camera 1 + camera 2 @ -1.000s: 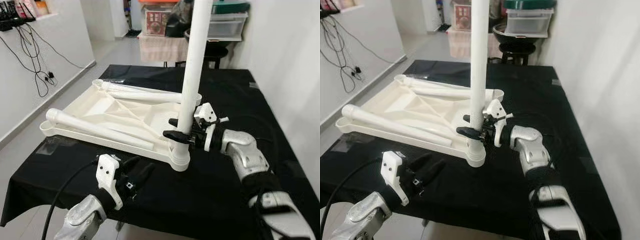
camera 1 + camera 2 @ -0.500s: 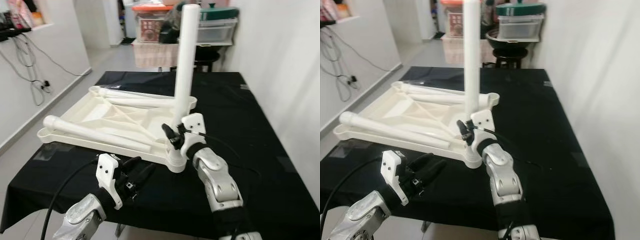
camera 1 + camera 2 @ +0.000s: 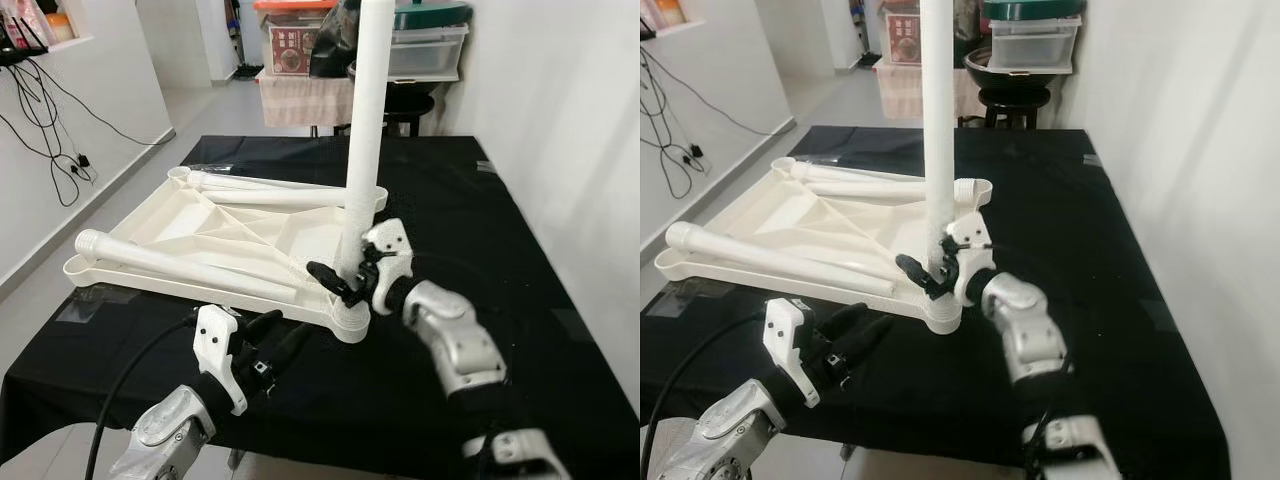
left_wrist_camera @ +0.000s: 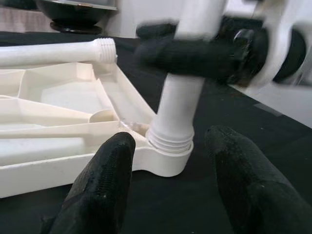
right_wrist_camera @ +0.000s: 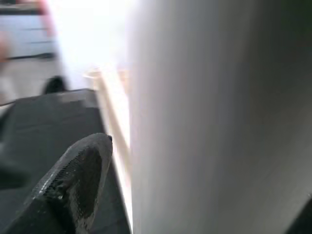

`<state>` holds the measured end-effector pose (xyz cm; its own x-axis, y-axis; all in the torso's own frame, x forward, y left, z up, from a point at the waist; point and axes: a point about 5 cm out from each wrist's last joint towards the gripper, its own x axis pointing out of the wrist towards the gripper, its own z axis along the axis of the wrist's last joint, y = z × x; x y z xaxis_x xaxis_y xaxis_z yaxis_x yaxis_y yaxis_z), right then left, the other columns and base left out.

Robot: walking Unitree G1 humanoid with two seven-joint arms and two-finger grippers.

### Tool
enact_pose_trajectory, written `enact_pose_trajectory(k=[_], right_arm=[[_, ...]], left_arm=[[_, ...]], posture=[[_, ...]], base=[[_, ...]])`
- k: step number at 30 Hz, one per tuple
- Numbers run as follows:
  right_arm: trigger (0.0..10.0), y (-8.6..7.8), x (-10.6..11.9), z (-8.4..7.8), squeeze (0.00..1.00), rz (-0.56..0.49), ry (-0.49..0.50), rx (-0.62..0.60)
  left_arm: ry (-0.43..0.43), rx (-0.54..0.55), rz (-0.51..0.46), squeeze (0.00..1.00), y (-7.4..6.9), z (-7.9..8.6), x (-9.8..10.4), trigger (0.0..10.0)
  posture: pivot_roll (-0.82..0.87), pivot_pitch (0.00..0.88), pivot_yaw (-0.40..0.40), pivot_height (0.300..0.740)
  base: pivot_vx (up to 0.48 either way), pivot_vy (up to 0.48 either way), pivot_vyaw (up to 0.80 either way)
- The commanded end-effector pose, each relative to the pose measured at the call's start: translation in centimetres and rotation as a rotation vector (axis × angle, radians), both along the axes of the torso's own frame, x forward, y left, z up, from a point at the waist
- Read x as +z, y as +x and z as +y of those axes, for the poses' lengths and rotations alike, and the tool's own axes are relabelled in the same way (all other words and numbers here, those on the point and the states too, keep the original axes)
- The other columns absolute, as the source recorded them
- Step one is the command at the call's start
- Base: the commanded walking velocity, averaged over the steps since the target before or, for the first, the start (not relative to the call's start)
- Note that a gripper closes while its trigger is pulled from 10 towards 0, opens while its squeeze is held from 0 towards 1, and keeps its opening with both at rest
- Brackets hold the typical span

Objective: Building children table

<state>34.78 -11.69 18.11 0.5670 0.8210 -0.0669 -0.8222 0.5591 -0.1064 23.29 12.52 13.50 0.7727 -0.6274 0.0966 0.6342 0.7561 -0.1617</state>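
A white upside-down children's table top (image 3: pixel 200 225) lies on the black table. One white leg (image 3: pixel 365 130) stands upright in its near right corner socket (image 3: pixel 350 322). My right gripper (image 3: pixel 340 280) is shut on this leg just above the socket, with one black finger (image 4: pixel 190 56) crossing in front of it. The right wrist view has the leg (image 5: pixel 219 122) close up beside a fingertip (image 5: pixel 73 180). Three loose legs (image 3: pixel 180 262) (image 3: pixel 270 190) rest on the top. My left gripper (image 3: pixel 275 340) stands open and empty near the table's front edge, pointing at the socket (image 4: pixel 168 146).
The black table (image 3: pixel 480 230) has bare room to the right of the table top. A white wall runs along the right. A stool (image 3: pixel 420 100) and storage boxes (image 3: pixel 425 45) stand behind the table. Cables (image 3: pixel 60 120) hang on the left wall.
My right wrist and forearm have swung around the upright leg while the fingers stay on it. The camera has shifted a little. The left gripper has kept its place.
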Motion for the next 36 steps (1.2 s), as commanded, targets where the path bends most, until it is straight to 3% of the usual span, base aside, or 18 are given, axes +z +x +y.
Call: enact_pose_trajectory(k=[1, 6, 9, 10, 11, 12, 13, 22, 28, 30, 31, 32, 33, 34, 35, 36], right_arm=[[10.0, -0.2, -0.2, 0.5, 0.0, 0.013, -0.01, 0.124], [10.0, 0.2, -0.1, -0.2, 0.0, 0.03, -0.086, 0.224], [10.0, 0.6, 0.2, -0.3, 0.0, 0.041, -0.082, 0.229], [3.7, 1.0, 0.2, -0.6, 0.0, 0.054, -0.089, 0.239], [1.2, 1.3, 0.2, -0.8, 0.0, 0.067, -0.091, 0.239], [1.2, 1.3, 0.2, -0.8, 0.0, 0.067, -0.091, 0.239], [0.0, 1.4, 0.2, -1.0, 0.0, 0.077, -0.091, 0.236], [0.0, 1.7, -0.3, -2.0, 0.0, 0.093, -0.083, 0.22], [0.0, 1.7, -1.5, -3.1, 0.0, 0.079, -0.105, 0.081], [0.0, 1.4, -2.6, -3.3, 0.0, 0.096, -0.124, -0.029], [0.0, 1.2, -3.8, -3.0, 0.0, 0.115, -0.122, -0.205], [0.0, 1.2, -3.8, -3.0, 0.0, 0.115, -0.122, -0.205], [0.0, 0.7, -4.7, -2.5, 0.0, 0.12, -0.082, -0.439], [0.0, -0.8, -5.6, -1.3, 0.0, 0.169, -0.018, -0.562], [0.0, -0.8, -5.6, -1.3, 0.0, 0.169, -0.018, -0.562], [0.0, -1.9, -6.0, -0.7, 0.0, 0.205, 0.028, -0.628]], left_arm=[[0.012, 0.005, 0.014, 0.0, 0.1, 0.1, -0.4, 10.0], [0.015, 0.009, 0.015, 0.0, 0.0, 0.1, -0.5, 10.0], [0.016, 0.01, 0.016, 0.0, 0.0, 0.2, -0.5, 10.0], [0.018, 0.009, 0.018, 0.0, -0.1, 0.1, -0.5, 10.0], [0.019, 0.009, 0.019, 0.0, -0.1, 0.1, -0.5, 10.0], [0.019, 0.009, 0.019, 0.0, -0.1, 0.1, -0.5, 10.0], [0.019, 0.008, 0.02, 0.0, -0.1, 0.1, -0.5, 10.0], [0.018, 0.006, 0.021, 0.0, -0.3, 0.0, -0.5, 10.0], [0.014, 0.002, 0.021, 0.0, -0.4, -0.1, -0.4, 10.0], [0.013, 0.003, 0.021, 0.0, -0.5, 0.0, -0.4, 10.0], [0.012, 0.005, 0.02, 0.0, -0.5, 0.1, -0.3, 10.0], [0.012, 0.005, 0.02, 0.0, -0.5, 0.1, -0.3, 10.0], [0.011, 0.007, 0.02, 0.0, -0.6, 0.2, -0.3, 10.0], [0.01, 0.007, 0.02, 0.0, -0.6, 0.3, -0.2, 10.0], [0.01, 0.007, 0.02, 0.0, -0.6, 0.3, -0.2, 10.0], [0.009, 0.007, 0.021, 0.0, -0.5, 0.4, -0.2, 10.0]], posture=[[0.02, 0.0, -0.006, 0.74], [0.03, 0.0, -0.006, 0.74], [0.04, 0.0, -0.004, 0.74], [0.04, 0.0, -0.004, 0.74], [0.04, 0.0, -0.004, 0.74], [0.04, 0.0, -0.004, 0.74], [0.05, 0.001, -0.005, 0.74], [0.04, 0.006, -0.003, 0.74], [0.04, 0.018, -0.008, 0.74], [0.04, 0.023, -0.012, 0.74], [0.03, 0.03, -0.012, 0.74], [0.03, 0.03, -0.012, 0.74], [0.02, 0.034, -0.009, 0.74], [0.02, 0.039, -0.001, 0.74], [0.02, 0.039, -0.001, 0.74], [0.02, 0.039, -0.001, 0.74]], base=[[0.0, 0.0, 0.0], [0.0, 0.0, 0.0], [0.0, 0.0, 0.0], [0.0, 0.0, 0.0], [0.0, 0.0, 0.0], [0.0, 0.0, 0.0], [0.0, 0.0, 0.0], [0.0, 0.0, 0.0], [0.0, 0.0, 0.0], [0.0, 0.0, 0.0], [0.0, 0.0, 0.0], [0.0, 0.0, 0.0], [0.0, 0.0, 0.0], [0.0, 0.0, 0.0], [0.0, 0.0, 0.0], [0.0, 0.0, 0.0]])
